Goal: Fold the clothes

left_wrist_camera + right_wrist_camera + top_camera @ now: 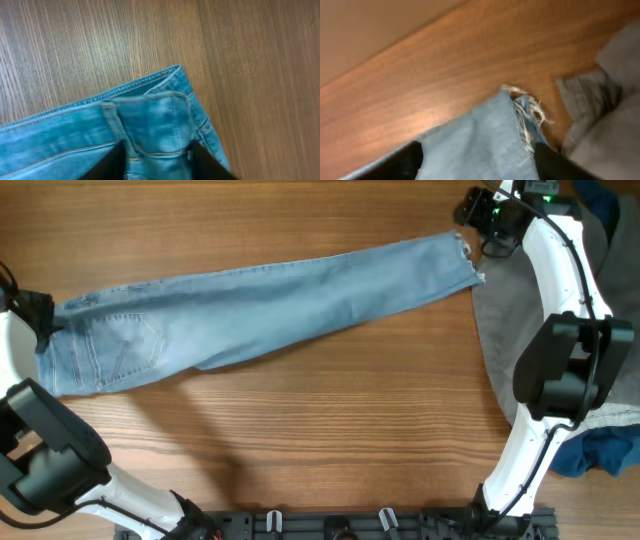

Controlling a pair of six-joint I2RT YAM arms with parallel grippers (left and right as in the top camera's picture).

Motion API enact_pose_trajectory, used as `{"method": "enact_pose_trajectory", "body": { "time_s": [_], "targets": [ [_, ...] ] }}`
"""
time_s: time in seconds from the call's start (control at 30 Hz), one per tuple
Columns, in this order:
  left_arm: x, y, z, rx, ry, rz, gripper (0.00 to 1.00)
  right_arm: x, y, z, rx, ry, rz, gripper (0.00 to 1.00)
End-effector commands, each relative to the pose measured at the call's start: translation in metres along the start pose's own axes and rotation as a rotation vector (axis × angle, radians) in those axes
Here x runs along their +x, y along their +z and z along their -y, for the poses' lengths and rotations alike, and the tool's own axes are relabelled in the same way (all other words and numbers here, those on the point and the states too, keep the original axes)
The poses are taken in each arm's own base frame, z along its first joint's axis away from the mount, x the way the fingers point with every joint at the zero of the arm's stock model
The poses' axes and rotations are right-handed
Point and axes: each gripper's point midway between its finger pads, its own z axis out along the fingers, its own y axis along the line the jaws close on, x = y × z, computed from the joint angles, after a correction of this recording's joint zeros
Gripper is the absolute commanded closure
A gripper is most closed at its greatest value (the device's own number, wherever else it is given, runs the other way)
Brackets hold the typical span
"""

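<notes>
Jeans: a pair of light blue faded denim jeans (270,305) lies flat and stretched out, slanting from the left edge of the worktop up toward the far right corner.
Waistband end: at the left edge, a stitched back pocket facing up.
Hem end: frayed white threads, near the far right corner.
Left gripper: the left gripper (40,320) sits at the waistband; its dark fingers (112,162) stand apart with denim filling the gap, and I cannot tell whether they press it.
Right gripper: the right gripper (472,242) is at the frayed hem, fingers (402,162) spread wide and empty, above the table.
Worktop: brown wood-grain table (330,420).
Right edge: a crumpled grey cloth (495,330) just beside the hem; a dark blue garment (600,455) nearer the front right corner.
</notes>
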Motion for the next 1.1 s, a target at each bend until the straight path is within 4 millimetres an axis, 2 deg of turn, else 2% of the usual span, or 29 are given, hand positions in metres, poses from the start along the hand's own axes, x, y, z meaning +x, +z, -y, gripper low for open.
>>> {"method": "enact_pose_trajectory", "body": {
  "time_s": [0.0,0.03,0.13,0.2,0.33,0.4,0.5,0.57,0.8,0.97,1.07],
  "targets": [
    [-0.007,0.002,-0.001,-0.013,0.04,0.012,0.48,0.008,0.004,0.005,0.006,0.008,-0.041,0.13],
    [-0.007,0.002,-0.001,-0.013,0.068,0.01,0.42,0.013,0.004,0.011,0.033,0.015,-0.059,0.14],
    [-0.006,0.002,-0.002,-0.016,0.134,0.006,0.36,0.036,-0.001,0.039,0.175,0.034,-0.139,0.14],
    [-0.003,-0.006,0.008,0.038,0.184,-0.018,0.3,0.052,0.002,0.047,0.198,-0.026,-0.199,0.18],
    [0.012,-0.017,0.015,0.097,0.19,-0.098,0.29,0.057,0.006,0.051,0.204,-0.026,-0.206,0.27],
    [0.021,-0.02,0.011,0.091,0.191,-0.14,0.26,0.054,0.009,0.051,0.202,-0.03,-0.192,0.27],
    [0.033,-0.022,-0.001,0.049,0.206,-0.195,0.29,0.055,0.012,0.063,0.264,-0.034,-0.192,0.27],
    [0.033,-0.022,-0.001,0.054,0.24,-0.191,0.31,0.061,0.014,0.068,0.283,-0.036,-0.213,0.27],
    [0.012,-0.02,0.021,0.133,0.243,-0.098,0.33,0.088,0.026,0.08,0.312,-0.022,-0.314,0.27],
    [-0.001,-0.017,0.032,0.168,0.241,-0.036,0.34,0.092,0.025,0.082,0.316,-0.02,-0.328,0.28],
    [0.002,-0.007,0.033,0.167,0.242,-0.041,0.4,0.094,0.025,0.082,0.319,-0.019,-0.336,0.29]
  ]
}}
